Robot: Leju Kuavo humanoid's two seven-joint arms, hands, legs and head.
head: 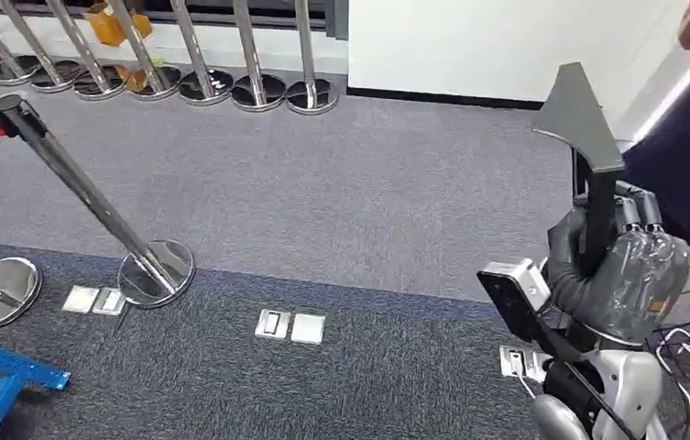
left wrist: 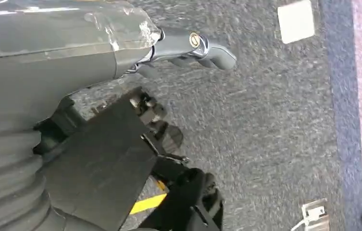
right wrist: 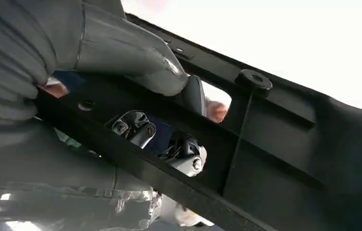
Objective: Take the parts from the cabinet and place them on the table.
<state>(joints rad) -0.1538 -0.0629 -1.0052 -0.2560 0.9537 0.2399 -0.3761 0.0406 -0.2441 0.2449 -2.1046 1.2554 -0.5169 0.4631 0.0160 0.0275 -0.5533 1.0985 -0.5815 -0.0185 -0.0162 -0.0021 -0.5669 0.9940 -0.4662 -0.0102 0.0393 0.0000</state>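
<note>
A black plastic part (head: 584, 119), long with a wide pointed top, stands upright at the right of the head view. My right hand (head: 597, 266) grips its lower stem. In the right wrist view the grey thumb (right wrist: 135, 57) presses across the black part (right wrist: 275, 144), and the darker fingers (right wrist: 183, 149) show through a slot in it from behind. My left hand (left wrist: 188, 48) hangs over the grey carpet with its fingers stretched out and nothing in it.
A tilted stanchion post (head: 84, 192) with a round base (head: 156, 272) stands at the left, and several more posts (head: 249, 55) line the far wall. Floor socket plates (head: 290, 325) lie ahead. A person's dark sleeve (head: 689, 165) is close beside the part. White cables (head: 689, 353) lie at the lower right.
</note>
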